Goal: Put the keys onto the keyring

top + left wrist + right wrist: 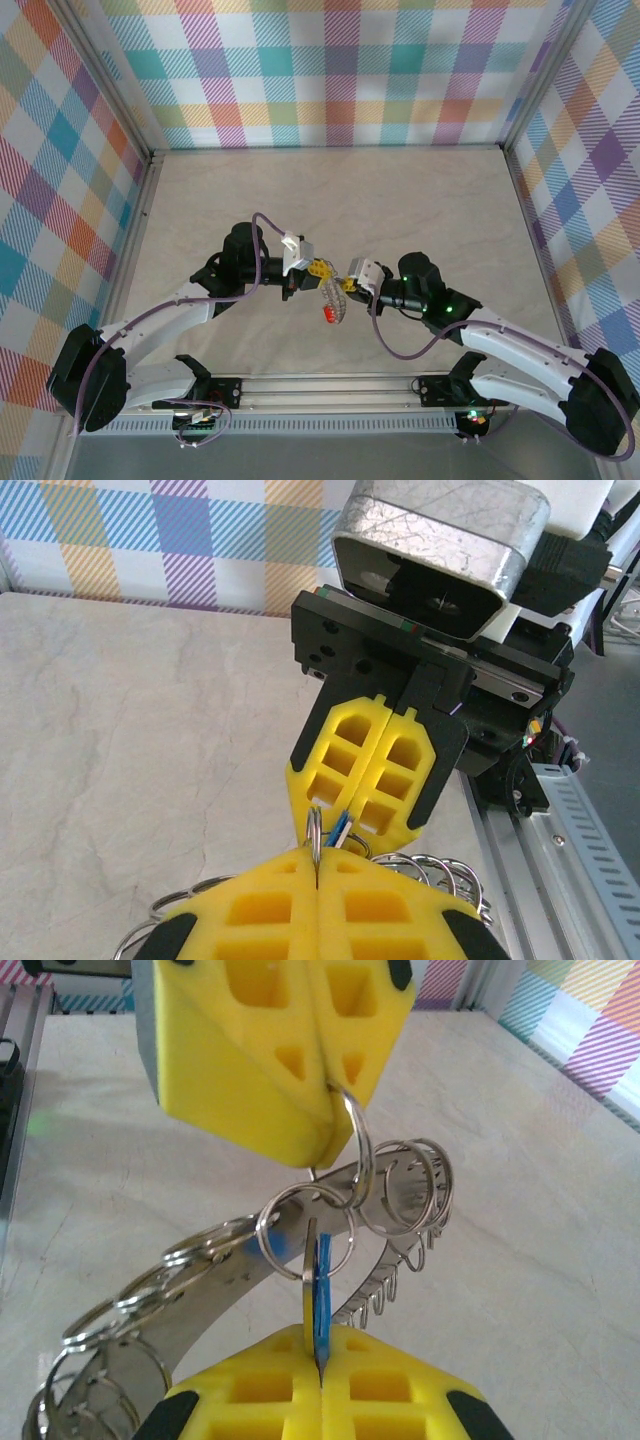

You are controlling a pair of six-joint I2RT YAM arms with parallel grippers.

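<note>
The left hand [328,1088] clamps the keyring [357,1150] aloft to steady it; the right hand [320,1362] just below pinches a blue-edged key [321,1282] for threading

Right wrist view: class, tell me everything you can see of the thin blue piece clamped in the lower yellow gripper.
The blue piece is thin and flat, seen almost edge-on. It stands upright, its lower end clamped between the shut fingers of the right gripper. Its top overlaps a silvery split ring; whether it is threaded through cannot be told. It is held above the table, in front of a curved metal strip hung with more rings.
</note>
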